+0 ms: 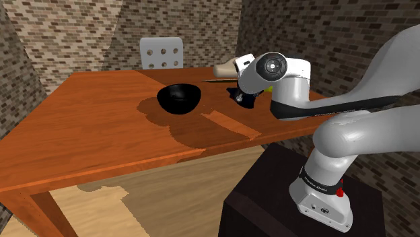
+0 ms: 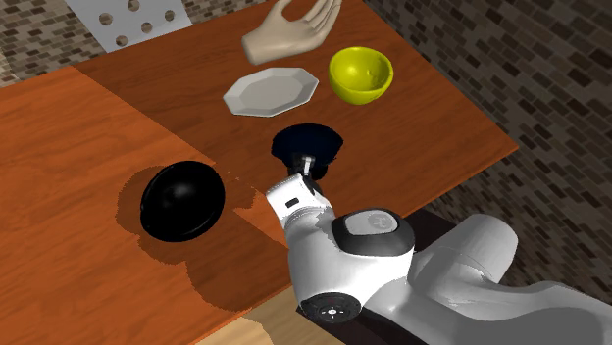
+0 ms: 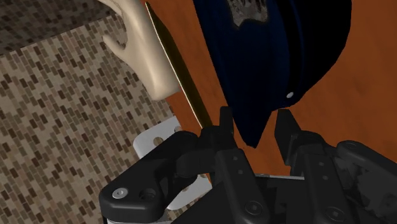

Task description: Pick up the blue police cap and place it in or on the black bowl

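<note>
The dark blue police cap [image 2: 309, 145] lies on the wooden table [image 2: 59, 147], and in the shoulder view the cap [image 1: 245, 99] is mostly hidden behind my hand. My black gripper [image 2: 312, 169] has come down at the cap's near edge. In the wrist view the cap [image 3: 273, 51] has its peak reaching between my fingers. The gripper [image 3: 254, 121] is open: one finger [image 3: 224, 124] is close against the peak and a small gap shows at the other. The black bowl [image 2: 182, 201] stands upright to the cap's left in the second exterior view, and the bowl [image 1: 180, 98] holds nothing.
Beyond the cap are a white plate [image 2: 272, 90], a yellow bowl [image 2: 360, 73] and a beige model hand [image 2: 291, 29]. A white chair back [image 1: 161, 52] stands behind the table. The table's edge [image 2: 461, 172] runs near the cap on the stand's side.
</note>
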